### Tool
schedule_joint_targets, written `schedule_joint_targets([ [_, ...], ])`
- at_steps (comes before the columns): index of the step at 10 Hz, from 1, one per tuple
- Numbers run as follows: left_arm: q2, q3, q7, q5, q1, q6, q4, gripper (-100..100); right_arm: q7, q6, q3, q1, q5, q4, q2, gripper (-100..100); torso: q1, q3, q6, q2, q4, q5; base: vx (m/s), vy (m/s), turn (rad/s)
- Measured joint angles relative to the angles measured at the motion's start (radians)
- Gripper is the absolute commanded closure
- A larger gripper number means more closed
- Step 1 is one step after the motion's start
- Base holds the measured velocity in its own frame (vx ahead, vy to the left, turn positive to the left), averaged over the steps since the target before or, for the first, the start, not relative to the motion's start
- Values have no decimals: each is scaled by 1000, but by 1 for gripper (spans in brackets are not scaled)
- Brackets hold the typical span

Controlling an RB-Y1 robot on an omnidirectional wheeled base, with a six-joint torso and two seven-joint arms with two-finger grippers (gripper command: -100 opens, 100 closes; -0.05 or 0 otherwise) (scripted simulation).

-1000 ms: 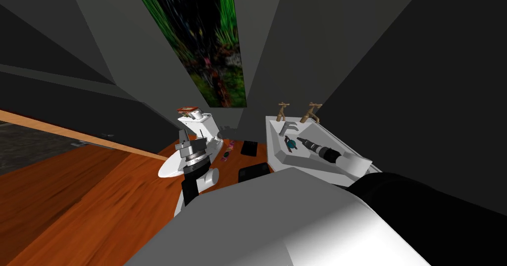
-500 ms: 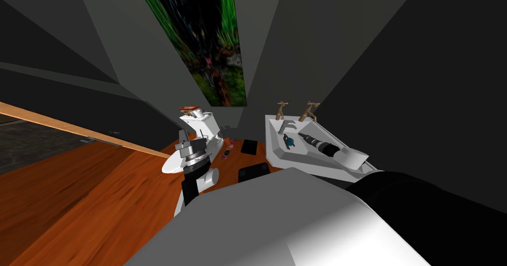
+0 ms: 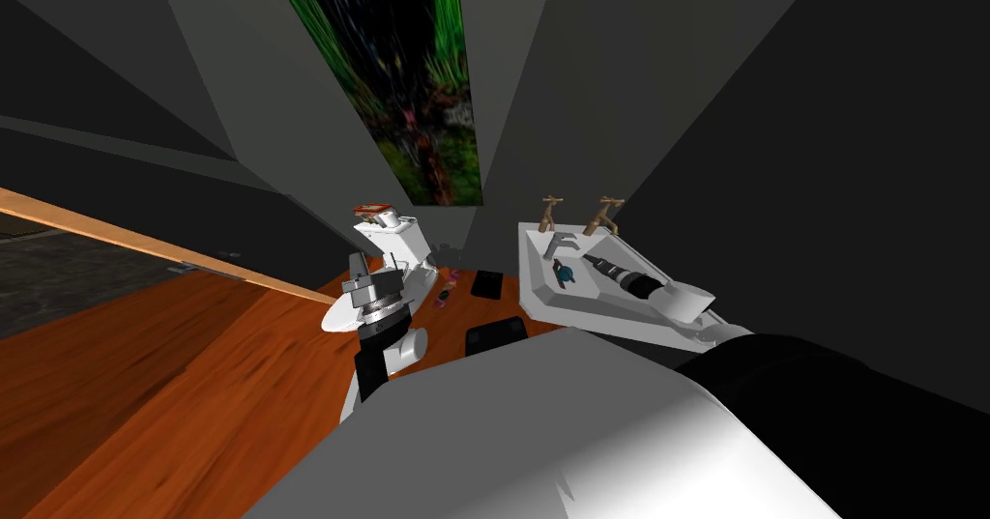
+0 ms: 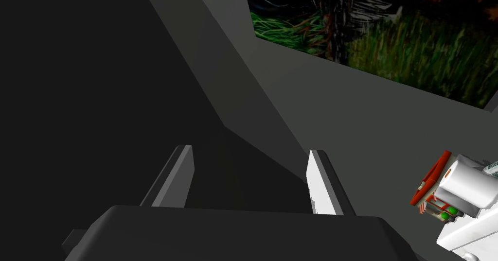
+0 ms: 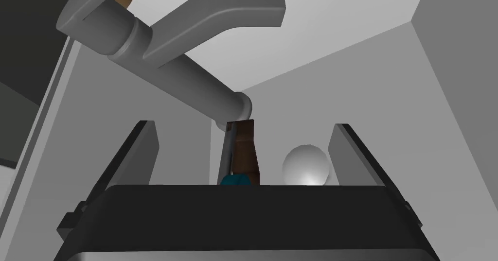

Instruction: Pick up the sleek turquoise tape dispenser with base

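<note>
right gripper (image 5: 243, 127) spread around the dispenser (image 5: 236, 179) in the sink (image 5: 364, 78) so i can pinch it; left gripper (image 4: 250, 148) spread, idle.

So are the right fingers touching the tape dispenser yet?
Apart. The right wrist view shows the open fingers either side of the dispenser, with pale sink wall visible between each finger and it.

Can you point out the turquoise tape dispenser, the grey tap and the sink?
tape dispenser (image 3: 567, 274), head view: its turquoise body.
grey tap (image 5: 185, 80), right wrist view: middle of its spout.
sink (image 3: 530, 272), head view: its bare white side rim.
</note>
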Motion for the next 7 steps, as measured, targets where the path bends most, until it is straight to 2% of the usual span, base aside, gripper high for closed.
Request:
schedule_joint_targets([
  [1, 0, 0, 0, 0, 0, 0, 0, 0, -21, 6, -10, -28, 30, 23, 3, -100, -1, -1, 0, -3, 0, 0, -14, -15, -4],
  [3, 0, 0, 0, 0, 0, 0, 0, 0, -28, 17, -15, -87, 90, 83, 8, -100, -2, -5, 0, -9, -2, -1, 15, -10, 2],
  [4, 0, 0, 0, 0, 0, 0, 0, 0, -28, 17, -14, -104, 120, 96, 8, -100, -2, -6, 0, -10, -2, 0, 11, -1, 1],
  [5, 0, 0, 0, 0, 0, 0, 0, 0, -27, 17, -14, -109, 150, 101, 9, -100, -1, -6, 0, -10, -2, 0, -103, -14, 45],
  [7, 0, 0, 0, 0, 0, 0, 0, 0, -73, 68, -71, -175, 209, 175, 51, -100, -1, -1, 0, -1, 0, 0, -120, 8, 11],
])
